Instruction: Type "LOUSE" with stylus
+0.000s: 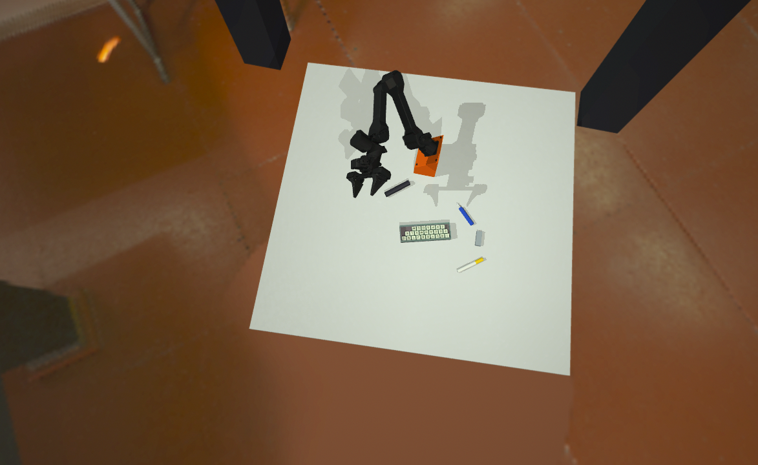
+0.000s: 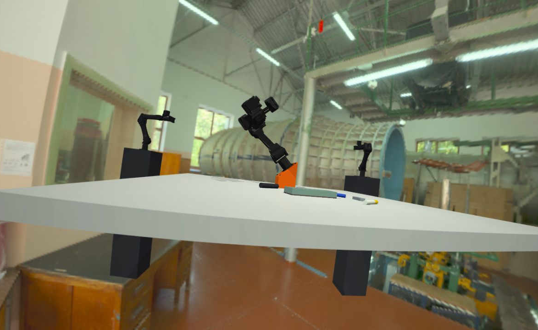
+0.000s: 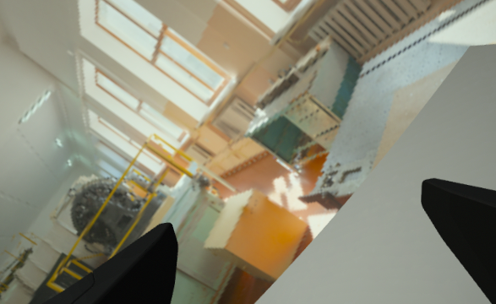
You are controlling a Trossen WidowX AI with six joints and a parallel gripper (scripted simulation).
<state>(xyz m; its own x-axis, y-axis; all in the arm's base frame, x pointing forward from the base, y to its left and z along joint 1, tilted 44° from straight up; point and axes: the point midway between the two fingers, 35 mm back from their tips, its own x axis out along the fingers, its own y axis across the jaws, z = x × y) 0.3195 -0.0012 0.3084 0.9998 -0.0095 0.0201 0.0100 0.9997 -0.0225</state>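
The keyboard [image 1: 426, 232] [image 2: 309, 192] lies near the middle of the desk; its key letters are too small to read surely. A slim blue tool [image 1: 466, 216] [image 2: 341, 195] with a thin pale tip lies just right of it in the top view and looks like the stylus. A thick black rod [image 1: 397, 188] [image 2: 269, 185] lies between the arm's base and the keyboard. My gripper [image 1: 364, 195] [image 2: 258, 113] [image 3: 300, 214] is open and empty, raised high above the desk, to the left of the black rod in the top view. The wrist view shows neither keyboard nor tools.
A grey block [image 1: 479, 237] [image 2: 358, 198] lies right of the keyboard. A white pen with a yellow end [image 1: 469, 265] [image 2: 370, 202] lies beyond the keyboard's lower right corner in the top view. The orange arm base [image 1: 425, 168] [image 2: 285, 179] stands behind the keyboard.
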